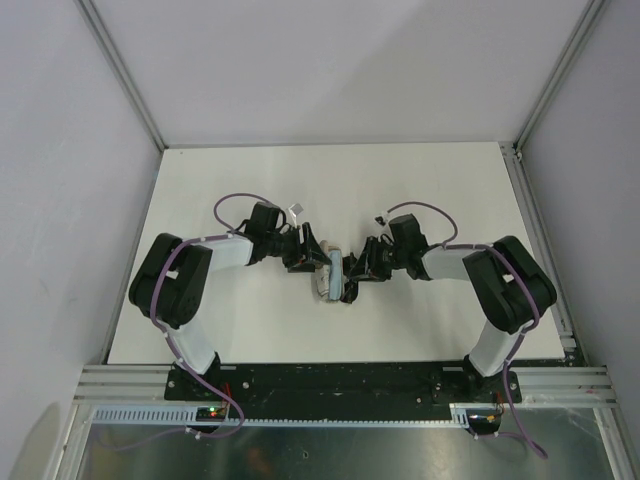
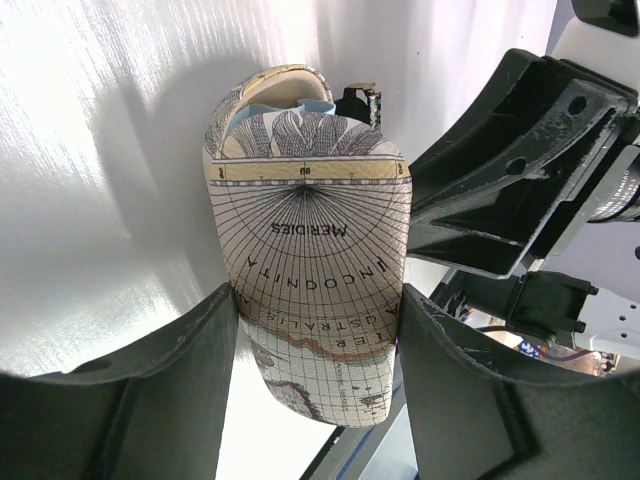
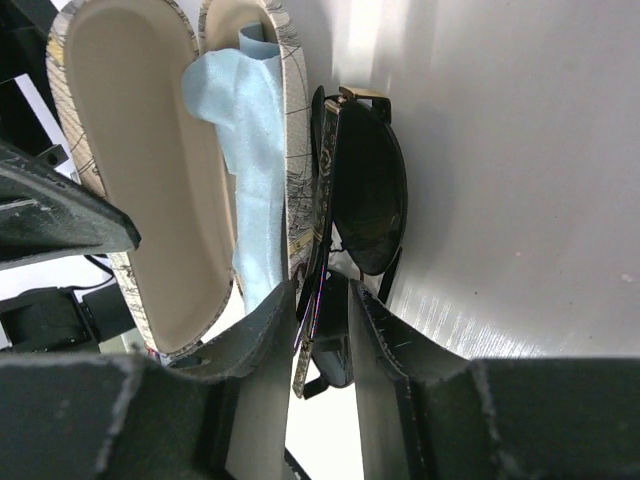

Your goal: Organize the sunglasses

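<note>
The sunglasses (image 3: 365, 190) are folded, with a thin black frame and dark lenses. They stand on edge right beside the rim of the open case (image 3: 130, 170). My right gripper (image 3: 325, 300) is closing on their middle. The case is oval with a map print outside (image 2: 310, 260) and beige inside. A light blue cloth (image 3: 255, 130) lies in the half nearer the sunglasses. My left gripper (image 2: 315, 300) is shut on the case's outer shell, one finger on each side. In the top view both grippers meet at the case (image 1: 330, 278) in the middle of the table.
The white table (image 1: 450, 200) is bounded by grey walls and metal rails at the sides and near edge. The right arm's wrist (image 2: 520, 170) is close beside the case in the left wrist view.
</note>
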Controlling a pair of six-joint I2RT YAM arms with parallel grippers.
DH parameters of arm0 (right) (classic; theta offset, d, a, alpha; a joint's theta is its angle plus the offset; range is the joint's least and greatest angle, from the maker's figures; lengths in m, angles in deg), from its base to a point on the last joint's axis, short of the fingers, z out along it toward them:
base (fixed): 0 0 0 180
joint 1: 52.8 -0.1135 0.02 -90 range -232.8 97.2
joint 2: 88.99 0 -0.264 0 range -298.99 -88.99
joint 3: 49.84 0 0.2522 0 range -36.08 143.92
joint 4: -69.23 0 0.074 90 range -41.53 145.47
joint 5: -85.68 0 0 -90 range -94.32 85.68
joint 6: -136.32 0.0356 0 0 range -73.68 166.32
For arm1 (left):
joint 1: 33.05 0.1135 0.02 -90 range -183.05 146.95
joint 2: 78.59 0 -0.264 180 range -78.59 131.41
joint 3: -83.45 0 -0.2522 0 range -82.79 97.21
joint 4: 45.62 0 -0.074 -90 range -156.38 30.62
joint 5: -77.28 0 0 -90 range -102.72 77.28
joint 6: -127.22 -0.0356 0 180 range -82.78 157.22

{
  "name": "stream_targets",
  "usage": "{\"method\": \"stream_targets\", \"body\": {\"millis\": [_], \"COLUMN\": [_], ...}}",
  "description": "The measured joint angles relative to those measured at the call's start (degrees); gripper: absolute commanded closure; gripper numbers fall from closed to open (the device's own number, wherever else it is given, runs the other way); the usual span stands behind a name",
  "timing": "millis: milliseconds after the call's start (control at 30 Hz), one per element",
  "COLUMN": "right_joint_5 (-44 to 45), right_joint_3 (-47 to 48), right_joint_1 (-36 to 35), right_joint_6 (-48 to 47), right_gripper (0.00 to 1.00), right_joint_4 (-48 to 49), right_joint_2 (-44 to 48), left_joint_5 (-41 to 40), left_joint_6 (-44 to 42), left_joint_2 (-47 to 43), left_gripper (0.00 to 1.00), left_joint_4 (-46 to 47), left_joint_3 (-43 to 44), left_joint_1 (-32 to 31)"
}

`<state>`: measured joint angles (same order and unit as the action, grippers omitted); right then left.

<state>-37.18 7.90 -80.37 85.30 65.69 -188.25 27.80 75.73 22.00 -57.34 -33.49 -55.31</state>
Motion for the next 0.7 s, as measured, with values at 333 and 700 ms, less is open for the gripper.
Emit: {"method": "stream_targets", "body": {"millis": [333,700], "right_joint_5": [-0.7,0.8], "right_joint_3": [0.5,1.9], "right_joint_1": [-0.7,0.1], "right_joint_6": [0.6,0.8], "right_gripper": [0.89,1.0], "right_joint_4": [1.9,-2.3], "right_joint_2": [-1.5,-1.0], "left_joint_5": [0.0,0.1], "left_joint_6": [0.0,-0.1], "left_joint_2": [0.0,0.0], "left_gripper": [0.5,0.5], "left_joint_4": [-0.1,-0.9], "left_joint_3": [0.0,0.2], "left_joint_1": [0.0,0.2]}}
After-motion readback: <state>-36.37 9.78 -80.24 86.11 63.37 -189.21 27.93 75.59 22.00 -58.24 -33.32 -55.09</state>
